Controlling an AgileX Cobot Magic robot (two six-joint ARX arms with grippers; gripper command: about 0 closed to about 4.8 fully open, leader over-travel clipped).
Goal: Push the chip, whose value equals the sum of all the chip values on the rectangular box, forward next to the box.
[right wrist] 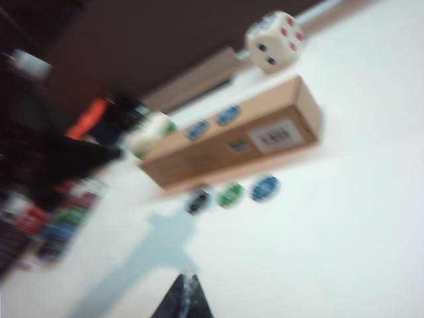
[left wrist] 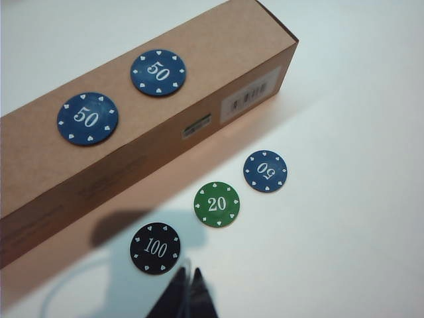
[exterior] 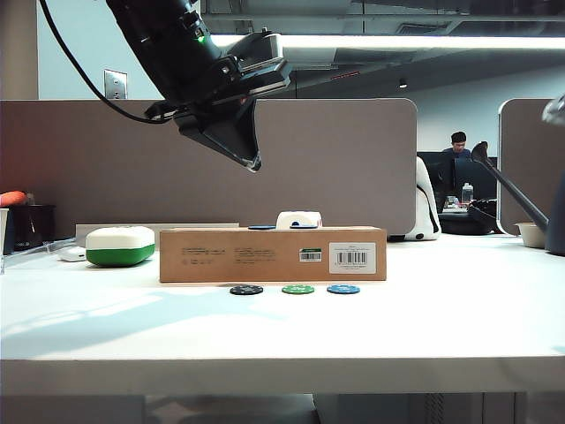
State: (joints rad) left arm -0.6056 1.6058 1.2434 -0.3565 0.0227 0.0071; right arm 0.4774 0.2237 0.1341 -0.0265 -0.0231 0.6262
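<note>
The black chip [left wrist: 155,248], marked 100, lies on the white table in front of the brown rectangular box [left wrist: 218,46], leftmost in a row [exterior: 246,290]. On top of the box rest two blue 50 chips [left wrist: 87,118] [left wrist: 158,72]. My left gripper [left wrist: 187,273] is shut and empty; it hangs high over the table [exterior: 254,164], above the box [exterior: 272,254], with its tips pointing near the black chip. My right gripper [right wrist: 187,279] is shut and empty, well back from the chips, in a blurred view of the black chip [right wrist: 198,201] and the box [right wrist: 291,99].
A green 20 chip [left wrist: 216,204] and a blue 50 chip [left wrist: 265,171] lie right of the black one. A white-and-green rounded case [exterior: 120,246] stands left of the box, and a large white die [right wrist: 273,40] behind it. A grey partition closes the back.
</note>
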